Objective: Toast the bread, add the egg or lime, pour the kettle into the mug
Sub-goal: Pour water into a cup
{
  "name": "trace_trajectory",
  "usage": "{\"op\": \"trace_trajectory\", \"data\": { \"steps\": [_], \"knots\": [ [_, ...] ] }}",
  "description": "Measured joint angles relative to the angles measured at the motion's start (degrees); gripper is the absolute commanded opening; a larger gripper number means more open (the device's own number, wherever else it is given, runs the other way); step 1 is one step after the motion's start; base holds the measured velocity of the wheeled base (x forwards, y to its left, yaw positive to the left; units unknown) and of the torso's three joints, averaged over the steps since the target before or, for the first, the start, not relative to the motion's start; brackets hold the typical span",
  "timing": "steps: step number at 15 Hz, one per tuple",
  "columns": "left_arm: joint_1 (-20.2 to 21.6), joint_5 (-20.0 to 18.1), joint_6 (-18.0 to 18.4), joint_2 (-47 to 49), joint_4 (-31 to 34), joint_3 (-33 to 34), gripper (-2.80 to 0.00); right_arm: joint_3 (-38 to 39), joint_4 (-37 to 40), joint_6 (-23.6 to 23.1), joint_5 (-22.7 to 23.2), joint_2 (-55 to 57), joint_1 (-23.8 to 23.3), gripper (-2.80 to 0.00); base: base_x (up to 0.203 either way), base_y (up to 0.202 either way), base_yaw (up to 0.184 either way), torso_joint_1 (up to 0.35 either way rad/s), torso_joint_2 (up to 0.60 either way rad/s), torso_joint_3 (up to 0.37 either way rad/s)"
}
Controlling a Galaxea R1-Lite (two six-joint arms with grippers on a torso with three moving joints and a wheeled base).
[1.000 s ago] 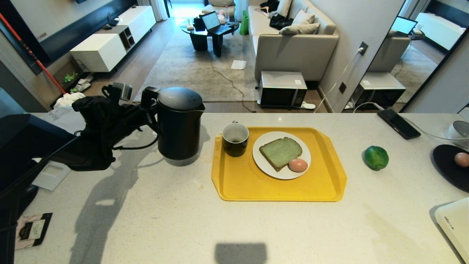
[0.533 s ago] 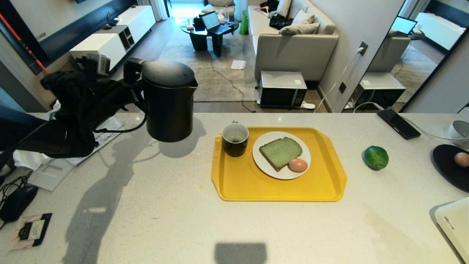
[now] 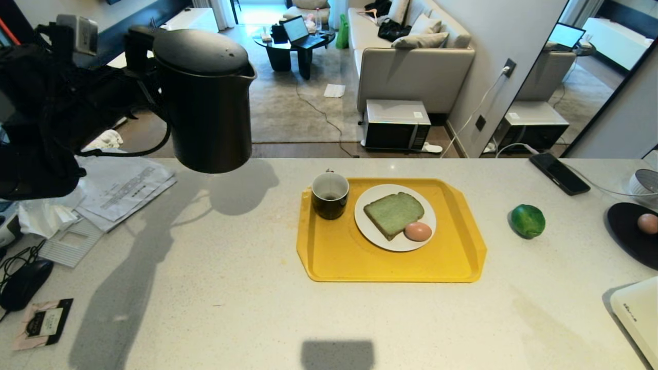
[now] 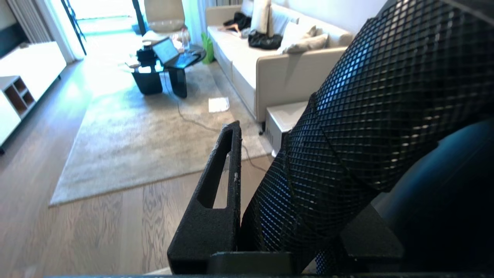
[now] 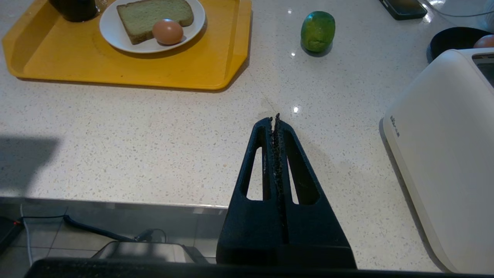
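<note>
The black kettle hangs upright well above the counter at the far left, held by its handle. My left gripper is shut on that handle; one finger shows beside it, the other is hidden. The black mug stands in the far left corner of the yellow tray. On a white plate lie the green bread and the egg. The lime rests on the counter right of the tray. My right gripper is shut and empty, held above the counter's near edge.
A white toaster stands at the near right. A black dish with another egg is at the right edge, a phone behind it. Papers, a mouse and a packet lie left.
The left arm has lifted the kettle off the counter, high up and a little to the left. Everything on the tray and the right arm stayed still.
</note>
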Motion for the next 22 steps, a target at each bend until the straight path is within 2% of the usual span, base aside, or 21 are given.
{"op": "trace_trajectory", "data": {
  "steps": [8,19,22],
  "knots": [
    [0.21,2.26,1.37,-8.89,7.75,0.09,-2.8,0.0,0.01,-0.16,-0.02,0.0,0.0,-2.8,0.0,0.0,0.0,0.009,-0.02,-0.008],
    [1.09,2.7,1.64,-10.97,8.09,-0.15,-2.8,0.0,-0.02,-0.27,0.07,0.0,0.0,-2.8,0.0,0.0,0.0,0.065,-0.12,-0.057],
    [1.06,2.68,1.73,-10.97,10.02,-1.52,-2.8,0.0,-0.05,-0.25,0.06,0.0,0.0,-2.8,0.0,0.0,0.0,0.065,-0.12,-0.057]
  ]
}}
